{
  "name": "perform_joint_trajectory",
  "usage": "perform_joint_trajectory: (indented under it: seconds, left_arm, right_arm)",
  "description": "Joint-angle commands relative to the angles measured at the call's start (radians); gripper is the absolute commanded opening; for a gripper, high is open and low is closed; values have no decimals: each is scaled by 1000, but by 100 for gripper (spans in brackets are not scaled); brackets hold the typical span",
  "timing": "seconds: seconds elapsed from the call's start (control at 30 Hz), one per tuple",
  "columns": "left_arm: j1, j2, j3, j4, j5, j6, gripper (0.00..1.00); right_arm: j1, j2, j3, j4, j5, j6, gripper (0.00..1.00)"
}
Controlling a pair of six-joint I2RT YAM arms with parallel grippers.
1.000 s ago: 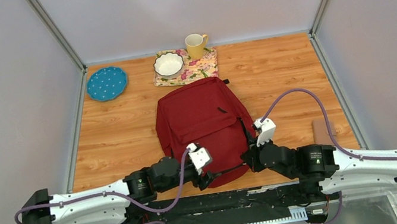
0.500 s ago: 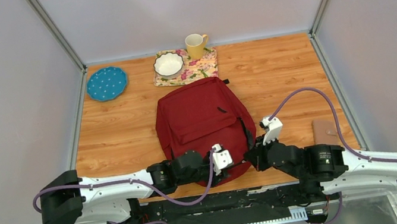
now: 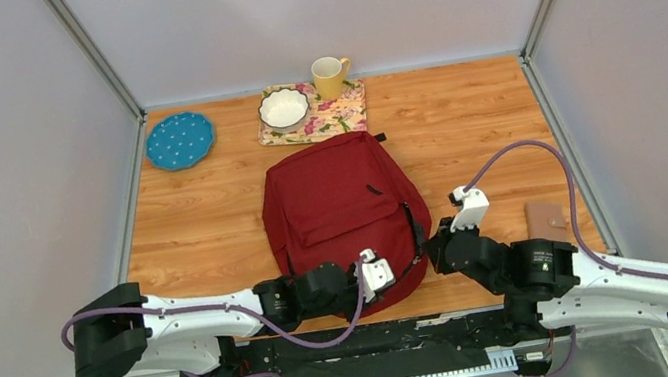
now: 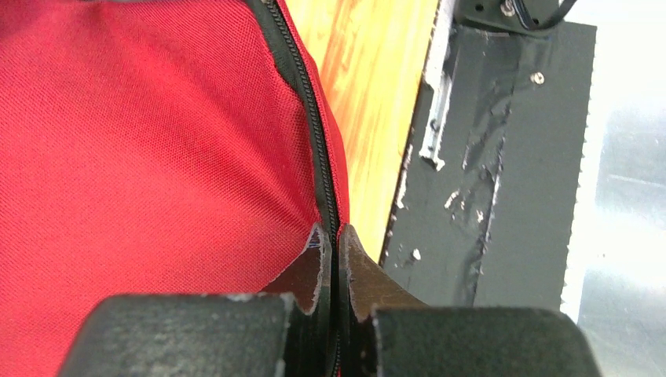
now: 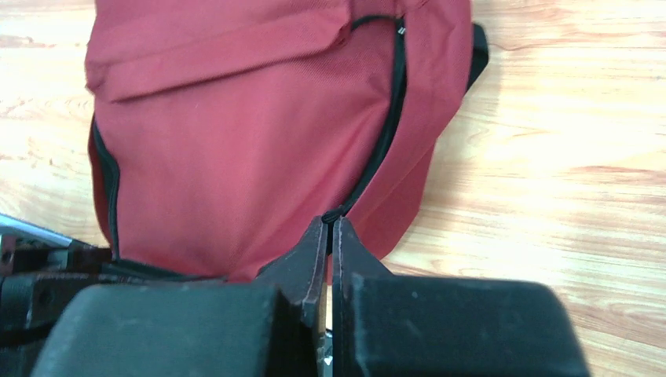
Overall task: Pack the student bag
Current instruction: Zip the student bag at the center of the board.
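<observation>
The student bag is a dark red backpack lying flat mid-table, its bottom toward the arms. My left gripper reaches in from the left along the bag's near edge. In the left wrist view it is shut on the black zipper seam of the red fabric. My right gripper sits at the bag's near right corner. In the right wrist view it is shut on a small black tab at the end of the side zipper of the bag.
At the back stand a blue plate, a white bowl and a yellow mug on a floral cloth. A flat brown item lies by the right edge. A black rail runs below the table's near edge.
The left arm lowered at the bag's near edge and its jaws closed on the zipper seam. The right gripper, still shut, moved a little forward and to the right.
</observation>
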Motion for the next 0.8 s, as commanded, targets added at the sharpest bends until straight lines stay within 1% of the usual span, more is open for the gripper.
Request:
perform_joint_trajectory:
  seconds: [0.0,0.1,0.13,0.2,0.33,0.37,0.4,0.47,0.53,0.57,0.6,0.67,0.7,0.77]
  left_arm:
    - [-72,-49,-105,-136,-4,-92,0]
    - [-105,-91,-140,-147,-28,-118,0]
    - [-108,-103,-148,-153,-69,-124,0]
    - [-118,-149,-170,-156,-100,-131,0]
    - [-122,-248,-208,-170,-160,-151,0]
    - [-120,-294,-220,-164,-176,-152,0]
    - [-122,-319,-223,-148,-214,-161,13]
    - [-120,-385,-225,-115,-248,-158,33]
    - [-119,-419,-226,-18,-269,-126,45]
    - [-123,-434,-222,18,-277,-109,62]
    - [-123,-436,-214,78,-269,-70,76]
    - [-120,-405,-162,111,-249,-25,77]
    - [-120,-387,-136,118,-220,21,77]
    - [-120,-313,-54,117,-202,53,77]
  right_arm:
    - [-127,-1,66,47,72,-73,0]
    - [-212,3,67,99,-12,-137,0]
    - [-227,2,67,107,-32,-158,0]
    - [-270,11,69,117,-48,-177,0]
    - [-298,8,67,143,-118,-197,0]
    - [-298,8,58,151,-164,-200,0]
    - [-298,6,51,172,-198,-203,0]
    - [-298,2,37,188,-290,-197,0]
    - [-296,5,12,202,-365,-194,0]
    - [-296,3,6,209,-383,-191,0]
    - [-290,2,-11,211,-391,-183,0]
    - [-287,-9,-20,209,-405,-177,0]
    - [-284,-15,-22,203,-405,-176,0]
    - [-284,-26,-23,197,-410,-179,0]
